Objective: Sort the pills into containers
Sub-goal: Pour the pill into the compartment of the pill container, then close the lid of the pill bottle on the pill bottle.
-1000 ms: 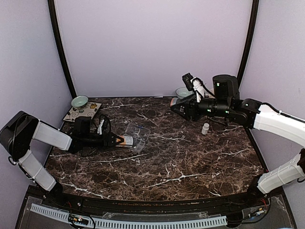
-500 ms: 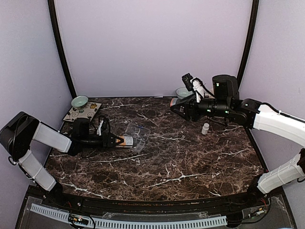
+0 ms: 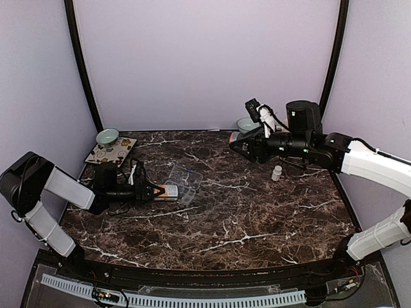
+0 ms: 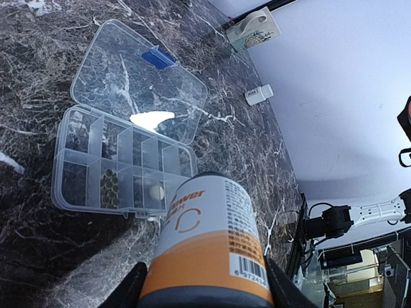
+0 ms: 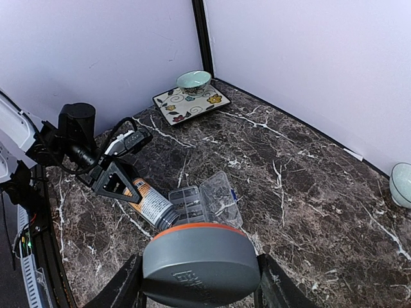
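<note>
The clear organizer box (image 3: 182,186) lies open at the table's left middle, its lid (image 4: 138,80) folded back flat. One compartment holds small brown pills (image 4: 109,187) and another a white pill (image 4: 154,191). My left gripper (image 3: 149,190) is shut on a white-and-orange pill bottle (image 4: 212,250), which is tipped on its side with its mouth at the box's near edge. My right gripper (image 3: 236,141) is raised at the back right and shut on the bottle's grey, orange-rimmed cap (image 5: 200,263). The bottle (image 5: 151,204) and box (image 5: 189,204) also show in the right wrist view.
A small white bottle (image 3: 277,172) stands at the right, under the right arm. A green bowl (image 3: 107,136) and a flowered plate (image 3: 110,151) sit at the back left. Another bowl (image 3: 245,123) sits at the back wall.
My left gripper has barely moved, with the bottle in it. The right arm has not moved.
</note>
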You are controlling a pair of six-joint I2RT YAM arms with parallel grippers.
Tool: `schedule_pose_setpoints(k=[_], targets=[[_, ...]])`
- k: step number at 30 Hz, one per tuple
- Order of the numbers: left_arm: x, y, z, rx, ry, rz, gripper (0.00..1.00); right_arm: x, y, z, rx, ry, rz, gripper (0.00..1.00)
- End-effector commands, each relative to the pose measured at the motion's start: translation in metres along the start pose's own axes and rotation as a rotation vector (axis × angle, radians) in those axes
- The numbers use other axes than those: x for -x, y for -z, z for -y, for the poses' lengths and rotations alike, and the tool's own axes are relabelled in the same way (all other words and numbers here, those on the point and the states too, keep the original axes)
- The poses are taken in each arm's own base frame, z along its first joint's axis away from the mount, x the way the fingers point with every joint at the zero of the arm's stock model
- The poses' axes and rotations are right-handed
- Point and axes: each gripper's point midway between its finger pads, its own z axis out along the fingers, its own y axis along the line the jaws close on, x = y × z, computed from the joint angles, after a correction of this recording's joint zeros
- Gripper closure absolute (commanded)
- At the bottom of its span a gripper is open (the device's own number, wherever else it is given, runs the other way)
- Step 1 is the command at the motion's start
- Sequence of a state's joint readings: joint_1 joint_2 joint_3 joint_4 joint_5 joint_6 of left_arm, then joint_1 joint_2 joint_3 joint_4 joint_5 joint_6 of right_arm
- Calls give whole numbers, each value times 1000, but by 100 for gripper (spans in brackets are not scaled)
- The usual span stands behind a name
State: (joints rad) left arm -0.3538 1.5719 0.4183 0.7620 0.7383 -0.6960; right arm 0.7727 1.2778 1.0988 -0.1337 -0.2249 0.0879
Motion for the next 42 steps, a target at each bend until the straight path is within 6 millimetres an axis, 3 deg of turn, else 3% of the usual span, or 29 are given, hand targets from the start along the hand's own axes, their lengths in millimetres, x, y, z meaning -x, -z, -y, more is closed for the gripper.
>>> schedule_pose_setpoints(k=[1, 25, 27, 42], targets=[[12, 9, 25, -103, -32, 46, 100, 18, 2, -10, 25, 11, 51, 68], [61, 27, 113, -472, 16, 127, 100, 25, 3, -25, 88, -25, 56, 68], [66, 29, 119, -498, 17, 133, 100, 38, 6, -28, 100, -24, 81, 68], [97, 33, 182, -722, 0, 103, 100, 73, 12, -48, 201, -36, 114, 67]])
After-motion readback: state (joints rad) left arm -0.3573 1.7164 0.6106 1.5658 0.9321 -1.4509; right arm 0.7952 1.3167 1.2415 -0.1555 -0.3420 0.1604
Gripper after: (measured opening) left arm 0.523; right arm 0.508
